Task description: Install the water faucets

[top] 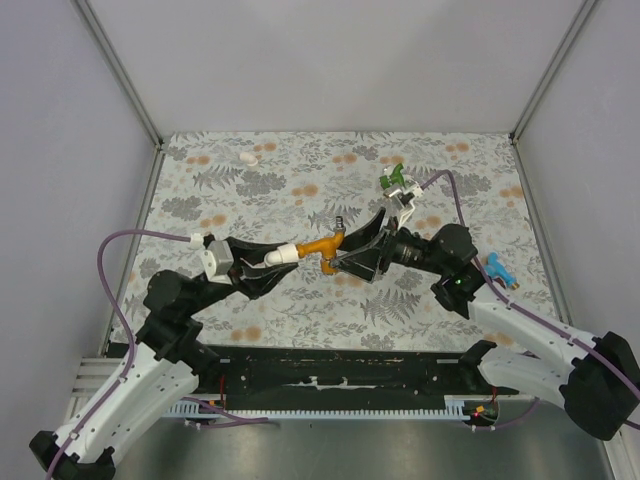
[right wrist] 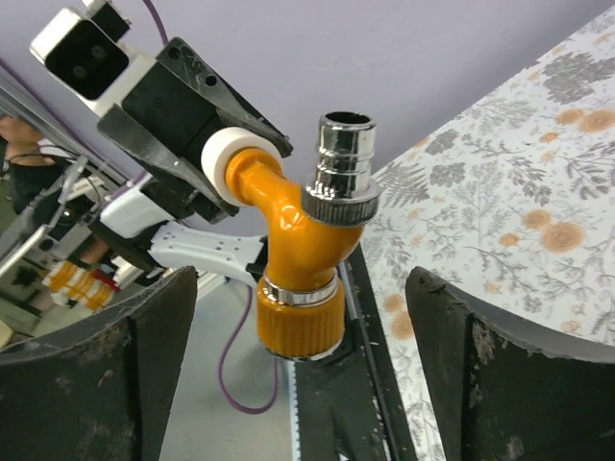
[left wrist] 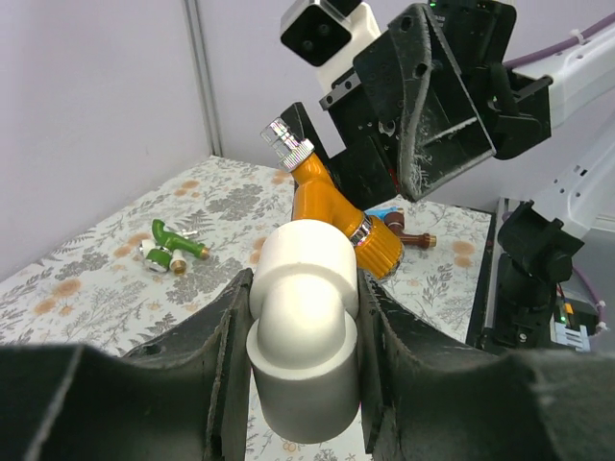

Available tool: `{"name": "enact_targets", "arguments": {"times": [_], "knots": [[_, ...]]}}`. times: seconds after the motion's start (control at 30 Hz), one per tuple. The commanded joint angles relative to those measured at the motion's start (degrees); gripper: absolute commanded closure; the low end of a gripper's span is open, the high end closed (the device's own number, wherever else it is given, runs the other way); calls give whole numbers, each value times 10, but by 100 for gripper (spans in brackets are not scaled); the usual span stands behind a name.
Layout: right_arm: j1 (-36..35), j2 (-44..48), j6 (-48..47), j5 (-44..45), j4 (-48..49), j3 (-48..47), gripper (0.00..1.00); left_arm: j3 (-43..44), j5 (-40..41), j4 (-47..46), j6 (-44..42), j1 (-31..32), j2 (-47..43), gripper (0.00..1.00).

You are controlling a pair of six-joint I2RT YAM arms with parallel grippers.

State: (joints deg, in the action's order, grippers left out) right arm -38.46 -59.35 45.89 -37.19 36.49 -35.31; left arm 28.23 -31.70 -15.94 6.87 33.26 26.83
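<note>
Your left hand point(top: 278, 258) pinched the white fitting point(top: 284, 254) carrying the orange faucet point(top: 325, 245) at centre frame, your right hand point(top: 342, 250) spread around it without touching, so a half-seated joint might have let it fall.

Counter point(top: 300, 190): flat top, pale covering printed with grey ferns and orange blossoms.
Walls point(top: 330, 60): plain pale lavender-grey panels at the back and both sides.
Frame posts point(top: 119, 70): slim aluminium, rising from the rear corners.
Near edge: black rail point(top: 330, 370), grey metal below.
Light: soft, even.
</note>
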Motion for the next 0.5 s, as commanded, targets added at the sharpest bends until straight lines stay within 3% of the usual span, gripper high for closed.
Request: {"name": "enact_targets", "arguments": {"times": [0.0, 0.33, 0.47], "knots": [[-7, -16, -8, -9, 57, 9, 2, 2, 35, -48, 21, 1, -7, 98], [-32, -70, 27, -34, 151, 9, 2, -14, 102, -80, 37, 1, -9, 98], [-34, -71, 41, -47, 170, 8, 2, -14, 144, -52, 35, 1, -8, 98]]}}
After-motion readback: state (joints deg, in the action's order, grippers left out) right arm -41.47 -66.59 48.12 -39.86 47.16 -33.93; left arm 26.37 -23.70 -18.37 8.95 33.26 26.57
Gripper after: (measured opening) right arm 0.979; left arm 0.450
